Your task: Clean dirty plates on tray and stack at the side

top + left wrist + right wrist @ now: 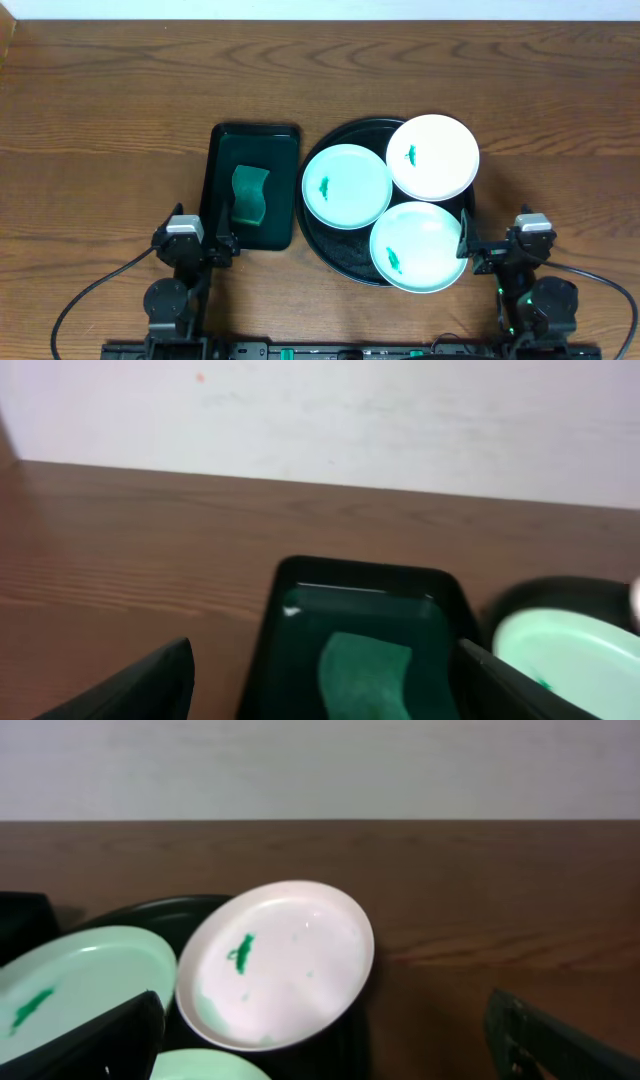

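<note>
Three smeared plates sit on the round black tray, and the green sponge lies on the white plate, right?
Not quite: the sponge lies in the rectangular green tray beside the black tray, as the overhead view shows. The rest holds.

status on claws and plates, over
Left claw and right claw open, empty. White plate, two mint plates on black tray, all smeared, none stacked. Sponge in green tray, nothing blocking.

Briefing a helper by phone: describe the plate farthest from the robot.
Find the big round black tray on the wooden table. Of three small plates on it, this one sits at the far right. It alone is white; the others are pale green.
</note>
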`<state>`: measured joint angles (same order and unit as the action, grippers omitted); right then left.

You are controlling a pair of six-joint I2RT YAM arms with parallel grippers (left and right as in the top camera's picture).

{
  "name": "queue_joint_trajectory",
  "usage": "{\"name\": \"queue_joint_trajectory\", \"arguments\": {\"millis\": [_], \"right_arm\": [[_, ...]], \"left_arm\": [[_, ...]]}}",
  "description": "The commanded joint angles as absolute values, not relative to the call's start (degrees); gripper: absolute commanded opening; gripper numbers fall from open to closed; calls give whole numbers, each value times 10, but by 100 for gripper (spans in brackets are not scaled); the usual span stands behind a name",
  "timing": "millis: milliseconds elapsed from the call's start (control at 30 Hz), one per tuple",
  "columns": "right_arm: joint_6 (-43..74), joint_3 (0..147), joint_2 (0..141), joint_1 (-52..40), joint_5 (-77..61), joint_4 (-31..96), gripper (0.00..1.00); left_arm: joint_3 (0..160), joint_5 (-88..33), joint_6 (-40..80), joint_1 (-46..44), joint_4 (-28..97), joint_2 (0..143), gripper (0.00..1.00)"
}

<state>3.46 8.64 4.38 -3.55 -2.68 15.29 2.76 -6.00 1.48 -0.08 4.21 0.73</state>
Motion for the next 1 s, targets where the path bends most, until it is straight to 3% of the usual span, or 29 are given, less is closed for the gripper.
{"name": "queue_joint_trajectory", "arguments": {"millis": [0, 233, 567, 967], "right_arm": [[40, 132, 44, -33, -40, 174, 99], [43, 201, 60, -33, -43, 209, 99], [42, 379, 218, -33, -116, 273, 99], [30, 747, 546, -34, -220, 599, 99]], "left_arm": [[98, -101, 22, -3, 68, 3, 82], [318, -101, 20, -3, 209, 59, 81], [662, -112, -19, -3, 456, 295, 81], [933, -136, -19, -3, 738, 591, 81]]}}
